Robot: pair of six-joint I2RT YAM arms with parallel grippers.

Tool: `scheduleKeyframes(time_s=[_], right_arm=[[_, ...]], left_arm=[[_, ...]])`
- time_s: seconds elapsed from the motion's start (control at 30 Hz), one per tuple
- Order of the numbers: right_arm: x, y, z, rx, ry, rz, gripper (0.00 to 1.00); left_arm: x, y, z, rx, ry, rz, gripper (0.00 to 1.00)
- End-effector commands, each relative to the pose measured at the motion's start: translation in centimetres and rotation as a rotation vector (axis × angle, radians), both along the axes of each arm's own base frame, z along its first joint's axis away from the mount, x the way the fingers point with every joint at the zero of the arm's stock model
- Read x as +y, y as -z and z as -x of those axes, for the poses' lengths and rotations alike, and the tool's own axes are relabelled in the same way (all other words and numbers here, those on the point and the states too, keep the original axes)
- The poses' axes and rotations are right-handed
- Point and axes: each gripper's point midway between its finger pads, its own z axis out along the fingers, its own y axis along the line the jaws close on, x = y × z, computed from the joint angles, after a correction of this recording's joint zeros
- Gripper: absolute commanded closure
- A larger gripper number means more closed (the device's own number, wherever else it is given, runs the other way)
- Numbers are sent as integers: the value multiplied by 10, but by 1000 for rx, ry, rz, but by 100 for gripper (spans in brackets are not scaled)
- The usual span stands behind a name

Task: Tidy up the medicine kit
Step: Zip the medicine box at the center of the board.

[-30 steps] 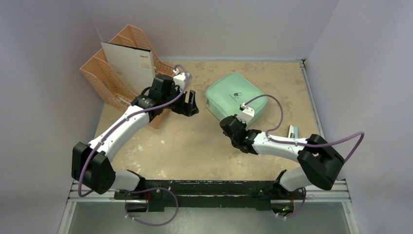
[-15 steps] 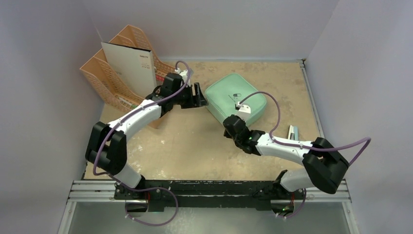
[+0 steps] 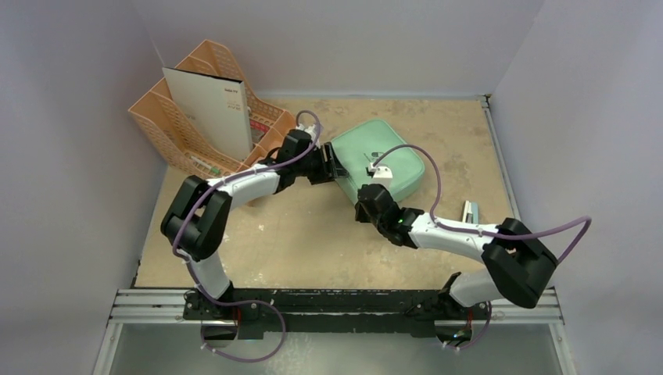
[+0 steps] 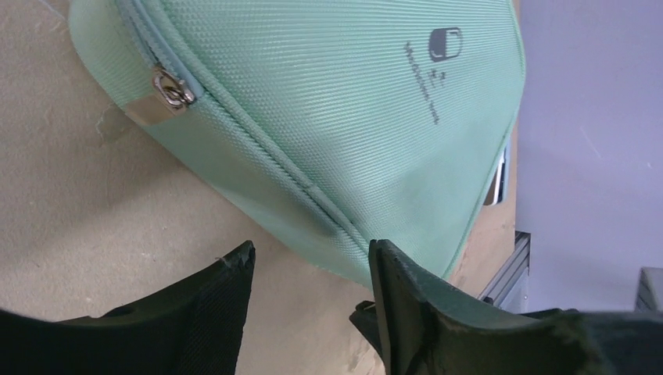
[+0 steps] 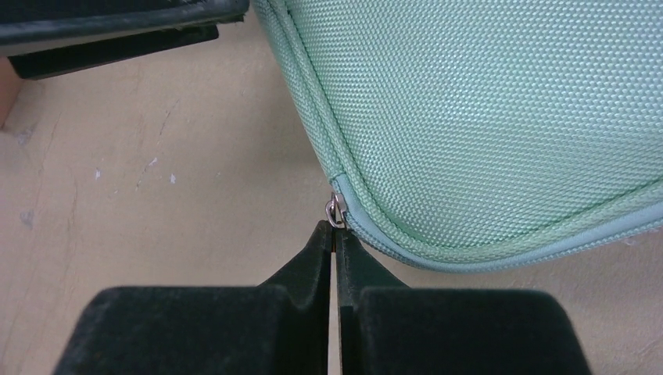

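Since the medicine kit [image 5: 485,101] looks soft and light, its zipper pull [image 5: 335,211], pinched by the right tool [image 5: 334,230], suits pulling. The left tool [image 4: 311,248] gapes, released, beside it.

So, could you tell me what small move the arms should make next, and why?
Probably close the left gripper on the edge of the case, which sits between its open jaws. The right gripper looks shut on the zipper pull, so bracing the case first should keep it from sliding when the zip is drawn.

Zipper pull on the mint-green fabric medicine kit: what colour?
Shiny silver metal zipper pull, clearest in the left wrist view.
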Motion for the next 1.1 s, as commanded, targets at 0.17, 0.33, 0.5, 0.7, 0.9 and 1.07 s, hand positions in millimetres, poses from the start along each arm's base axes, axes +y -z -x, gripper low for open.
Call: scheduleKeyframes(time_s=[0.17,0.33,0.5,0.7,0.9,1.07], right_arm=[[-5,1,18,54,-85,5,100],[-8,18,29,129,-174,-37,100],[-33,28,39,181,-144,-21,100],[-38,24,47,171,-185,-31,100],[-43,23,56,201,-228,7,100],[-64,24,62,245,-177,65,100]], left_arm=[[4,16,-29,-47,-13,-123,54],[11,33,-40,-5,-38,-140,69],[14,41,-48,5,-48,-182,73],[20,56,-50,26,-47,-221,75],[23,61,-54,22,-30,-263,76],[26,66,-57,29,-28,-282,76]])
